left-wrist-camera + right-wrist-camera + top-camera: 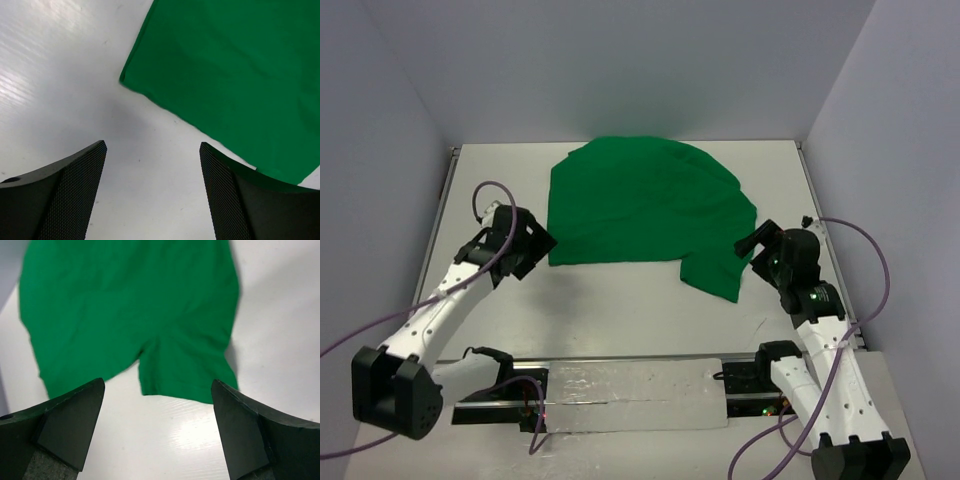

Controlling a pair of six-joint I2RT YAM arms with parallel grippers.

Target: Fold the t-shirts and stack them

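Note:
A plain bright-green t-shirt (640,205) lies roughly flat in the far middle of the white table, with one sleeve (715,272) sticking out toward the near right. My left gripper (542,243) is open and empty just left of the shirt's near-left corner (125,80). My right gripper (748,245) is open and empty beside the sleeve's right edge. In the right wrist view the sleeve hem (185,385) lies ahead of the open fingers, apart from them. The shirt also fills the upper right of the left wrist view (240,70).
Grey walls enclose the table (620,310) on the left, back and right. A metal rail (630,385) with the arm bases and purple cables runs along the near edge.

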